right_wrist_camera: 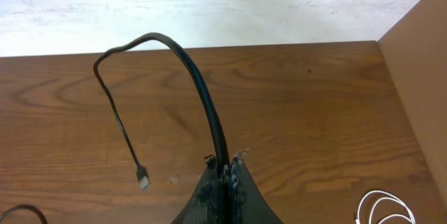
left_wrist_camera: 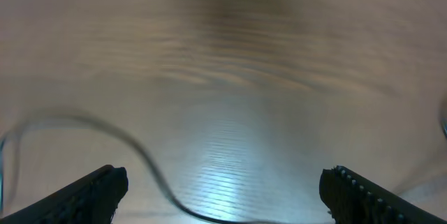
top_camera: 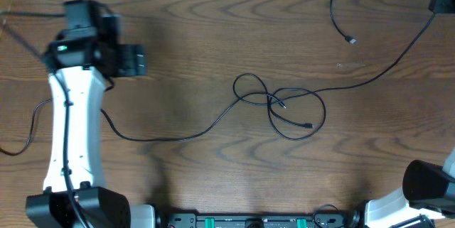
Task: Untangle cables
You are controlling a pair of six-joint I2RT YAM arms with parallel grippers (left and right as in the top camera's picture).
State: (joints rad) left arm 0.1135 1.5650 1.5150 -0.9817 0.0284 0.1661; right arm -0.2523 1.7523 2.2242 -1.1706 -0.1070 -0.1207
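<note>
The wooden table (top_camera: 213,22) carries the left arm (top_camera: 71,128) along its left side, with the right arm (top_camera: 426,182) tucked at the lower right corner. The left gripper (top_camera: 131,61) hovers over the wood well apart from the knot. Its fingers are spread wide with nothing between them, and only a blurred dark cord crosses the table beneath. The right gripper (right_wrist_camera: 225,175) is pinched tight on a black cable (right_wrist_camera: 188,63), which rises from the fingertips in a springy arch and drops to a small plug (right_wrist_camera: 142,178) hanging free. The tangle (top_camera: 279,106) lies a little right of the table's centre: a few loose black loops overlapping, one long tail trailing left and another running up to the far right. A white cable (right_wrist_camera: 380,210) shows only as a coil in the corner of the right wrist view. These cords look light, limp and a bit slick — likely to slide on the wood and keep their curl. I'd judge the best hold is a straight run just outside the loops, or right behind a plug. A hard pull on a tail would probably cinch the knot.
</note>
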